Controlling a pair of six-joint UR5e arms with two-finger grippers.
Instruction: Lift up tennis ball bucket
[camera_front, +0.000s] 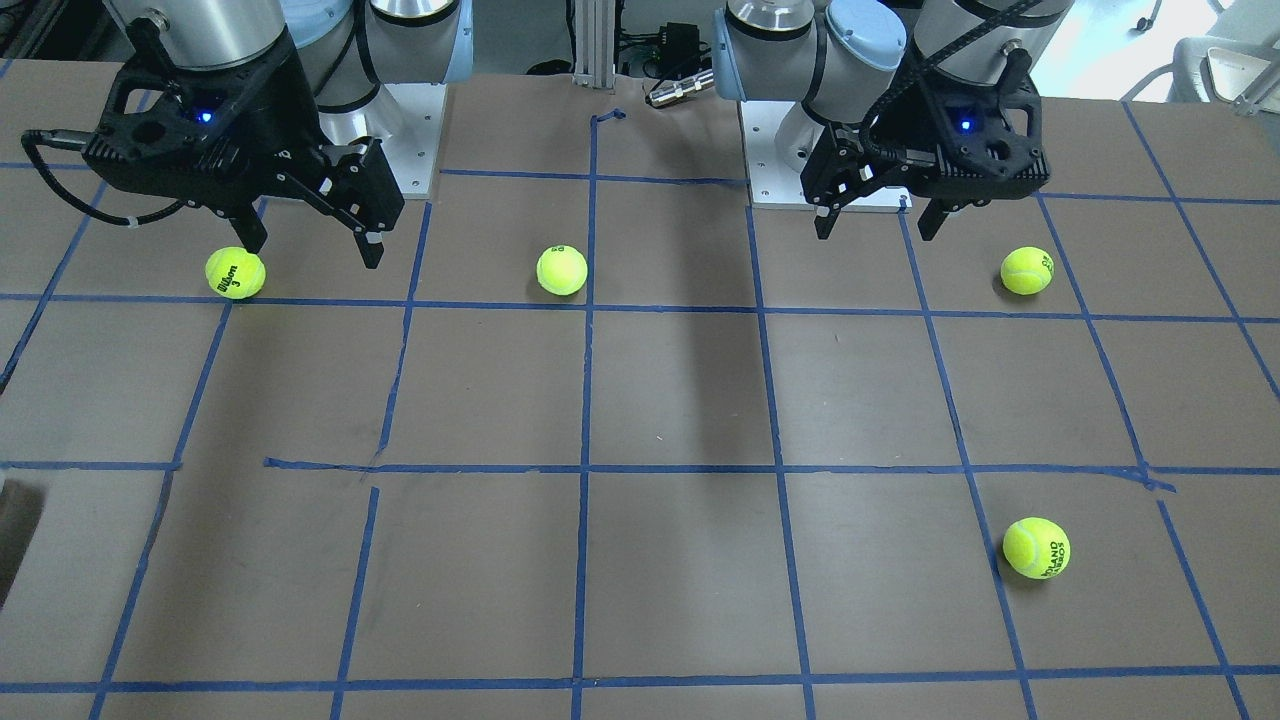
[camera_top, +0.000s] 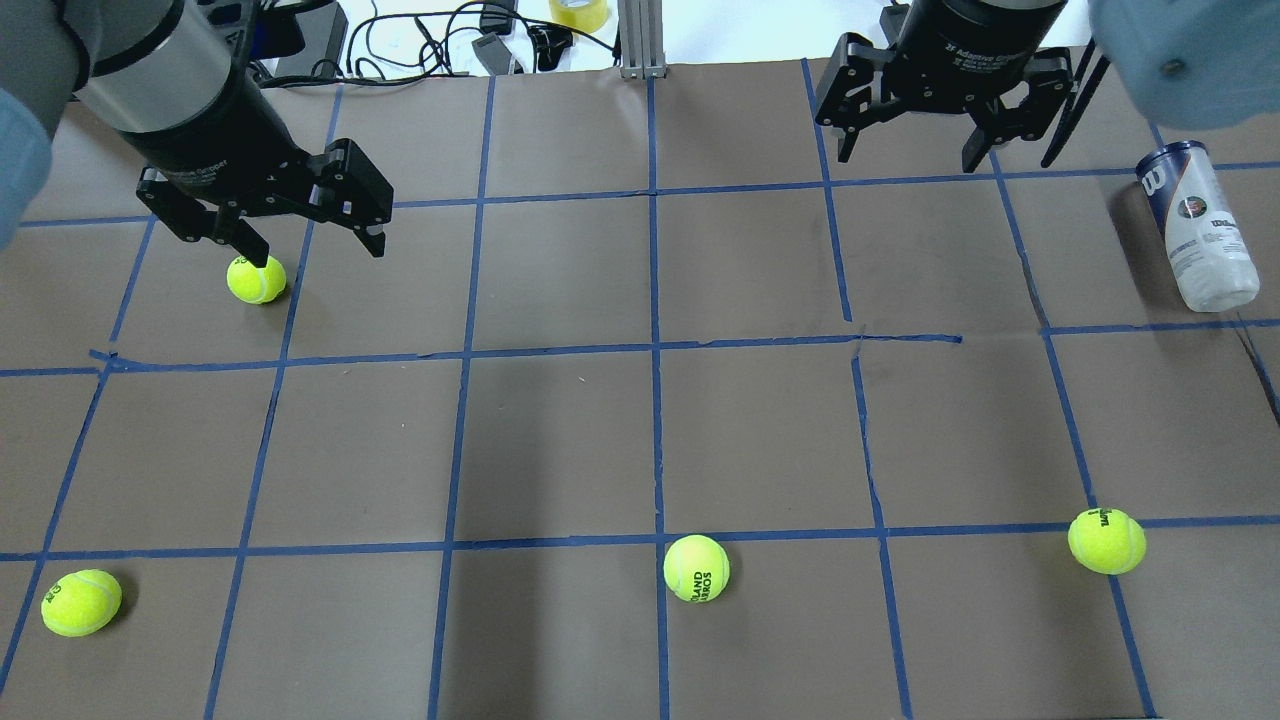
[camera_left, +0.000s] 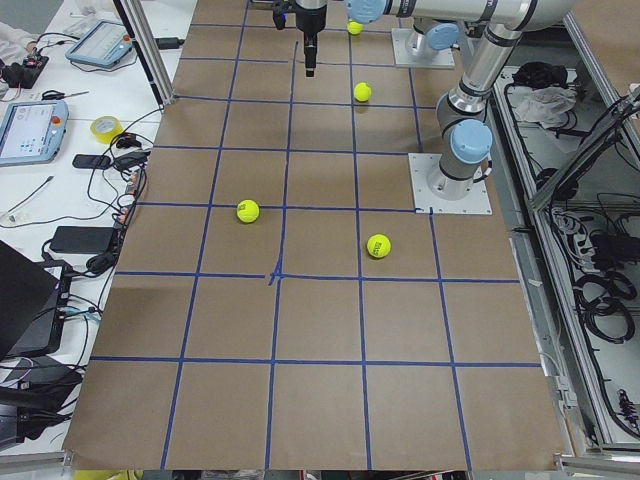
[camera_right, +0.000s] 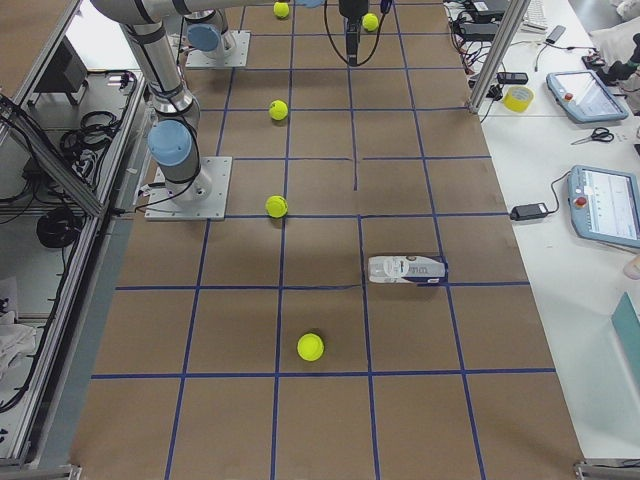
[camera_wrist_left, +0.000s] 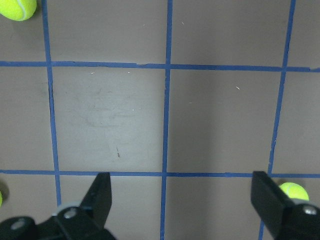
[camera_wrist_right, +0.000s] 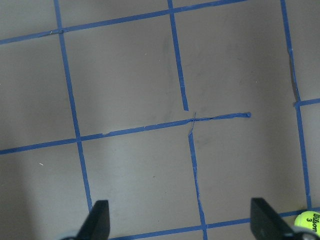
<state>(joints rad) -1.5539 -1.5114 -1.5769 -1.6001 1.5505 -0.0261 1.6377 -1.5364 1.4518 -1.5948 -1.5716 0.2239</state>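
Note:
The tennis ball bucket (camera_top: 1197, 225) is a clear can with a white and navy Wilson label. It lies on its side near the table's right edge in the overhead view. It also shows in the exterior right view (camera_right: 405, 269) and is out of the front-facing view. My right gripper (camera_top: 908, 155) is open and empty, held above the table to the left of the can. It also shows in the front-facing view (camera_front: 314, 250). My left gripper (camera_top: 318, 250) is open and empty on the other side, and shows in the front-facing view (camera_front: 875, 230).
Loose tennis balls lie on the brown, blue-taped table (camera_top: 560, 440): one by the left gripper (camera_top: 256, 280), one at front left (camera_top: 80, 602), one at centre (camera_top: 696, 568), one at right (camera_top: 1106, 540). Cables and a tape roll (camera_top: 578, 12) lie beyond the far edge.

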